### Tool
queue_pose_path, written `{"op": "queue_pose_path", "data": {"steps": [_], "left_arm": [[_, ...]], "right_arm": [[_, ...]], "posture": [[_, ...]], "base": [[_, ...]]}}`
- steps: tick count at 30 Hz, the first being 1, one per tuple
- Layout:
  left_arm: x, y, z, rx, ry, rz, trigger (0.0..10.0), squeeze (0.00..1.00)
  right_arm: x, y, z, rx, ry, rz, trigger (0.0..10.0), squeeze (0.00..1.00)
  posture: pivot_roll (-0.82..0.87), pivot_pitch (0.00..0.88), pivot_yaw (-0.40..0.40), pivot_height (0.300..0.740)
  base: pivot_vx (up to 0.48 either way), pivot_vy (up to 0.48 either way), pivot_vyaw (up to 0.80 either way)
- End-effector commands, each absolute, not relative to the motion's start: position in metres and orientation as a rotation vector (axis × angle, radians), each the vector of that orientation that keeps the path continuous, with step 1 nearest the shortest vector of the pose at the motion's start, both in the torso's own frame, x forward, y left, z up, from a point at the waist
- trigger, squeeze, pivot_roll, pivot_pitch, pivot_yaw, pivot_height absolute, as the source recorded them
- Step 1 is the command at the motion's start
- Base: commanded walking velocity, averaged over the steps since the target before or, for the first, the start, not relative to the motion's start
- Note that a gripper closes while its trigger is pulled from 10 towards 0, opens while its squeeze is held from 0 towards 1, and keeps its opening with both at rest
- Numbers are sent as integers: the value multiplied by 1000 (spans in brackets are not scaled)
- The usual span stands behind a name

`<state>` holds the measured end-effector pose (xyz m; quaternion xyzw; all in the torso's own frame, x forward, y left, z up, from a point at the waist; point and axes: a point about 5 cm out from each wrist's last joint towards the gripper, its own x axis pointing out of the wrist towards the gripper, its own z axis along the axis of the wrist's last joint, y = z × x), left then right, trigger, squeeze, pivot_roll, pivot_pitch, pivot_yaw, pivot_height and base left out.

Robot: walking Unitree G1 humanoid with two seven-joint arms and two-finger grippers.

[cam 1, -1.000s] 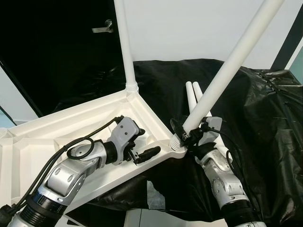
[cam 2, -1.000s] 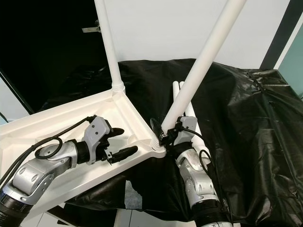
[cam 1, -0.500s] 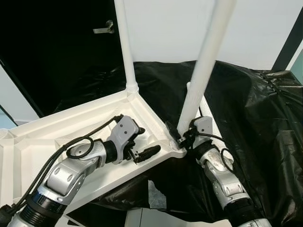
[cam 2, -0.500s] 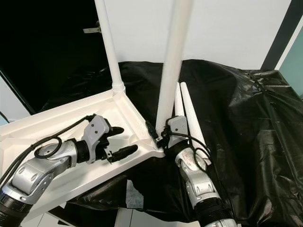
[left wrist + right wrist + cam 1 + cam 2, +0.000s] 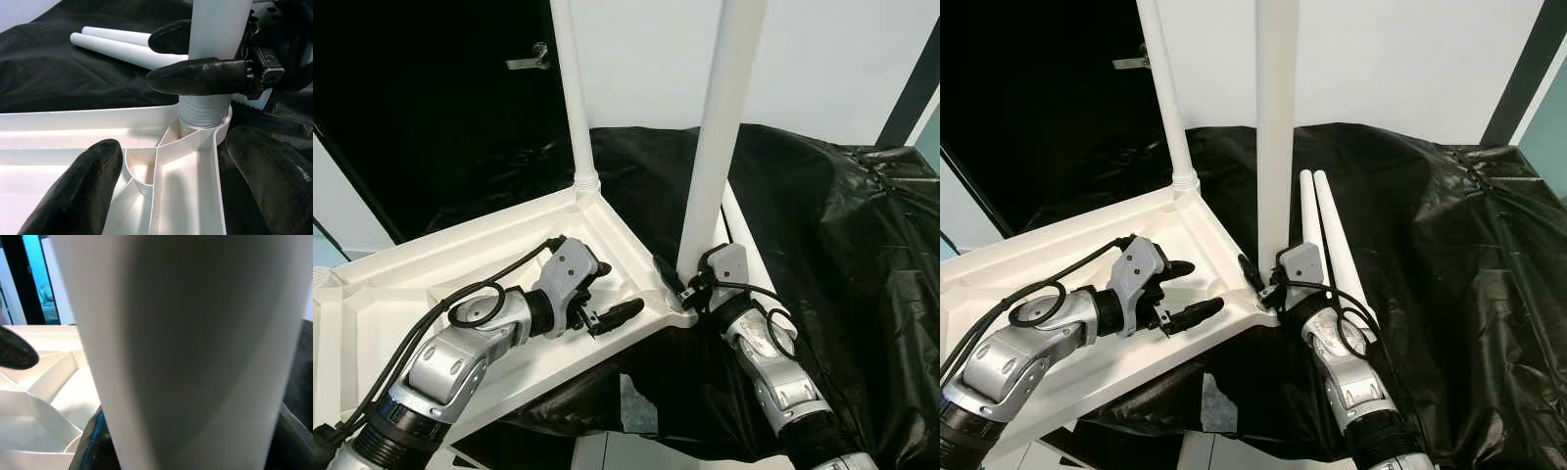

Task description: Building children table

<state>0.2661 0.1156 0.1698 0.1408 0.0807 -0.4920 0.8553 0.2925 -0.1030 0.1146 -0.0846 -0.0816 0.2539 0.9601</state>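
Observation:
A white children's tabletop [image 5: 431,264] lies upside down, ribs facing up. One white leg [image 5: 572,98] stands in its far corner. At the near corner socket [image 5: 203,110] a second white leg [image 5: 717,147] stands upright, with my right gripper [image 5: 690,284] shut on its base; one of its fingers [image 5: 195,76] crosses in front of the leg. My left gripper [image 5: 619,291] is open, one finger on each side of the tabletop's rim just left of that corner. Two spare legs [image 5: 1320,230] lie side by side on the black sheet behind.
Crumpled black plastic sheet [image 5: 842,245] covers the surface under and to the right of the tabletop. A dark door with a lever handle [image 5: 529,59] is at the back left, a white wall [image 5: 832,59] behind.
My right gripper has swung the held leg from leaning far right to upright over the near corner socket. The left arm has barely moved.

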Motion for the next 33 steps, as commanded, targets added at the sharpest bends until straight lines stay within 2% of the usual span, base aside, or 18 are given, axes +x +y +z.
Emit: {"op": "queue_pose_path", "data": {"steps": [1, 2, 3, 10, 16, 33], "left_arm": [[265, 115, 176, 311, 163, -1095, 10000, 0], [265, 114, 176, 312, 162, -1096, 10000, 0], [264, 114, 176, 313, 161, -1097, 10000, 0], [264, 113, 176, 313, 161, -1096, 10000, 0], [263, 115, 177, 313, 162, -1094, 10000, 0], [264, 116, 179, 318, 161, -1092, 10000, 0]], "right_arm": [[279, -113, 65, -201, 78, 508, 2667, 0], [278, -113, 64, -219, 75, 516, 4314, 0], [276, -111, 63, -264, 63, 533, 10000, 0], [270, -109, 59, -293, 32, 541, 10000, 0], [266, -117, 55, -58, 10, 430, 10000, 0], [273, -118, 50, -72, 87, 451, 10000, 0]], "posture": [[98, 0, 45, 740], [98, 0, 44, 740], [98, 0, 43, 740], [99, 0, 43, 740], [102, 0, 52, 740], [103, 0, 53, 740]], "base": [[0, 0, 0], [0, 0, 0], [0, 0, 0], [0, 0, 0], [0, 0, 0], [0, 0, 0]]}}
